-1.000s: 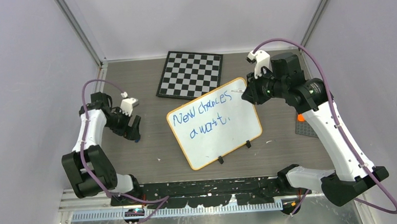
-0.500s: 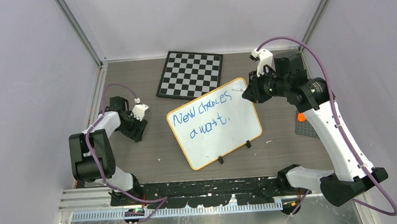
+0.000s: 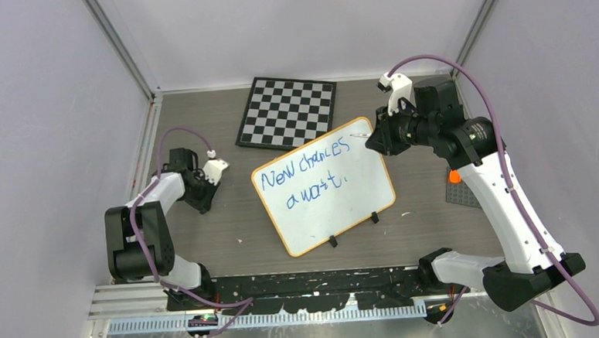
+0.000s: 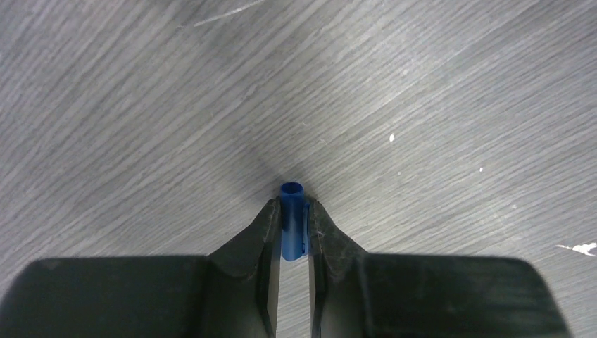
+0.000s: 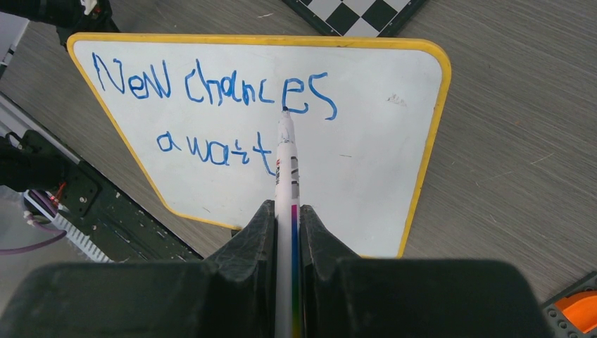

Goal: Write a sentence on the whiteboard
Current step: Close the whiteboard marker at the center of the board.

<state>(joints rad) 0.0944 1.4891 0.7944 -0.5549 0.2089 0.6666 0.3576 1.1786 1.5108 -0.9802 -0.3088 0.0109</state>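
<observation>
The whiteboard [image 3: 345, 209] lies skewed, long axis near-left to far-right.

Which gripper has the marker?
The right gripper, shut on the white marker aimed at the whiteboard; the left gripper pinches only a short blue tube.

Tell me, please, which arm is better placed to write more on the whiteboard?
Right. The right claw grips the marker, tip over the whiteboard by the blue writing. The left claw holds only a blue cap, off to the board's left over the table.
</observation>
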